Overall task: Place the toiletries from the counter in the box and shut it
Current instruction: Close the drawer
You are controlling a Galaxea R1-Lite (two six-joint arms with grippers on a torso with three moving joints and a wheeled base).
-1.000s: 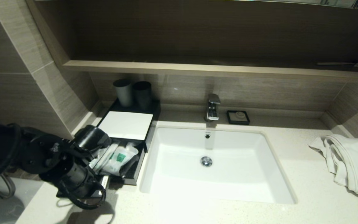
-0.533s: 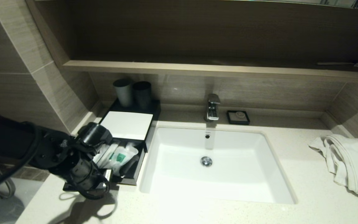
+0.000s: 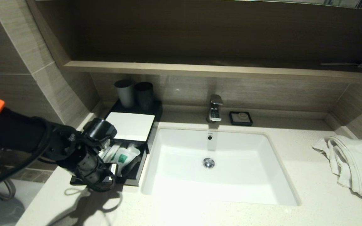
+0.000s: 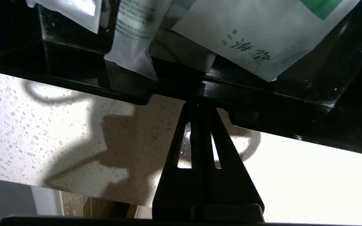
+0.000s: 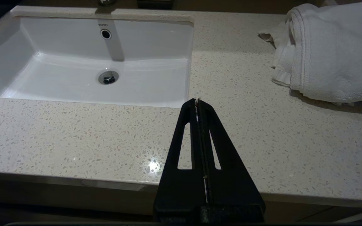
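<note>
- My left gripper [image 4: 200,105] has its fingers pressed flat together with nothing between them, and the tips sit right against the black front edge of the box's [image 3: 130,125] pulled-out drawer [image 4: 262,106], low over the counter [image 3: 200,213].
- In the head view the left arm comes in from the left side and covers the near left corner of the drawer – I can't see the fingertips there (the wrist body blocks them).
- The drawer stands open toward me, and the toiletries [image 3: 123,158] lie inside it: a packet with a green mark [image 3: 123,158], with other white packets beside it.
- From the left wrist camera I see a sachet with green characters [image 4: 250,34] and a narrower white pack [image 4: 134,34], both lying behind the drawer's front wall.
- The box's white top panel is flat and bare, with two dark cups [image 3: 134,93] standing behind it.
- My right gripper [image 5: 197,102] is also closed and empty – it hangs over the counter's front strip, near the sink's [image 3: 181,188] right front corner, well apart from the box.
- A white towel [image 3: 353,163] lies crumpled at the right end of the counter; the tap [image 3: 215,108] and a small black soap dish [image 3: 240,118] sit behind the sink.
</note>
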